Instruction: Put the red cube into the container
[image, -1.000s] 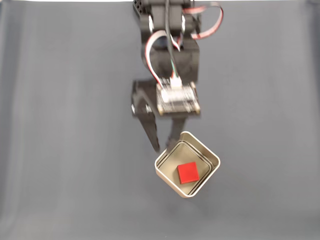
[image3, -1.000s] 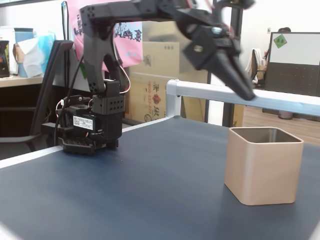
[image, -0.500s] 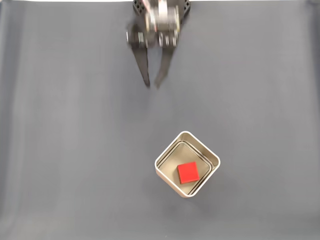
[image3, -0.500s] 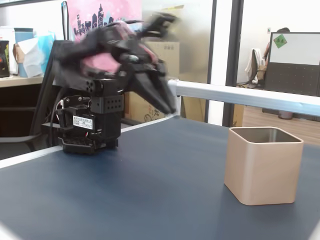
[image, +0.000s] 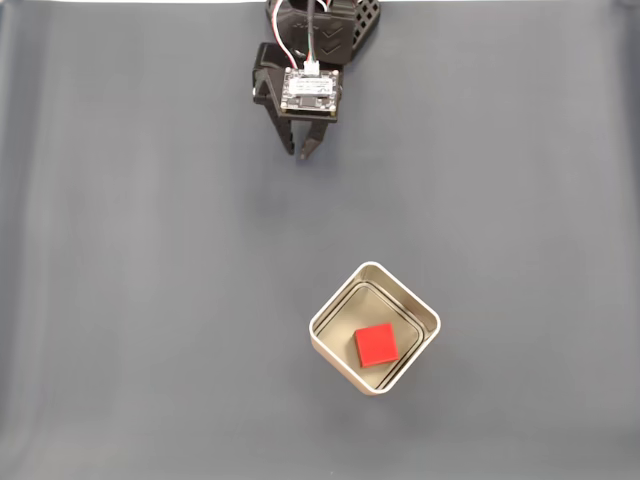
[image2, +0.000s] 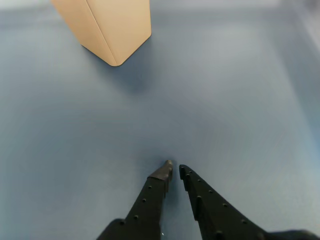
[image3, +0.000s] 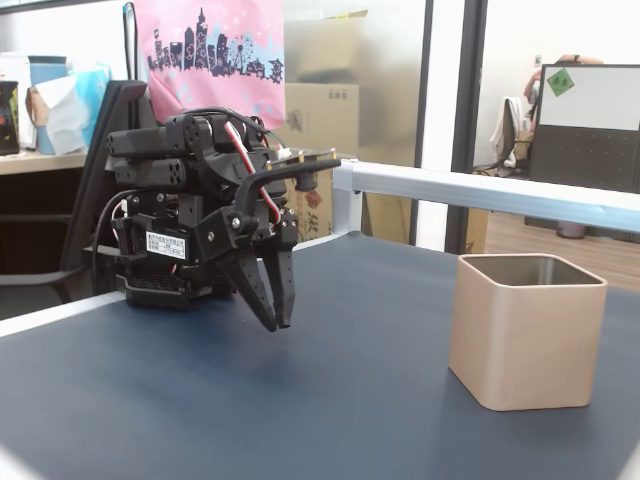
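Observation:
The red cube (image: 376, 344) lies flat on the floor of the container (image: 322, 318), a square cream tin standing corner-on in the lower middle of a fixed view. The tin's outer wall (image3: 525, 335) hides the cube from the side, and one corner of the container (image2: 120, 30) shows at the top left of the wrist view. My gripper (image: 300, 154) is folded back near the arm's base, far from the tin. It is shut, with its tips (image2: 175, 166) nearly touching and nothing between them. The gripper (image3: 278, 325) points down, just above the mat.
A dark blue-grey mat (image: 150, 300) covers the table. The arm's base (image3: 170, 260) stands at the mat's far edge. An aluminium rail (image3: 480, 195) runs behind the table, with office furniture and cardboard boxes beyond it.
The arm has drawn back from over the container to its folded pose near the base, and the fingers have closed. The red cube and the container have not moved.

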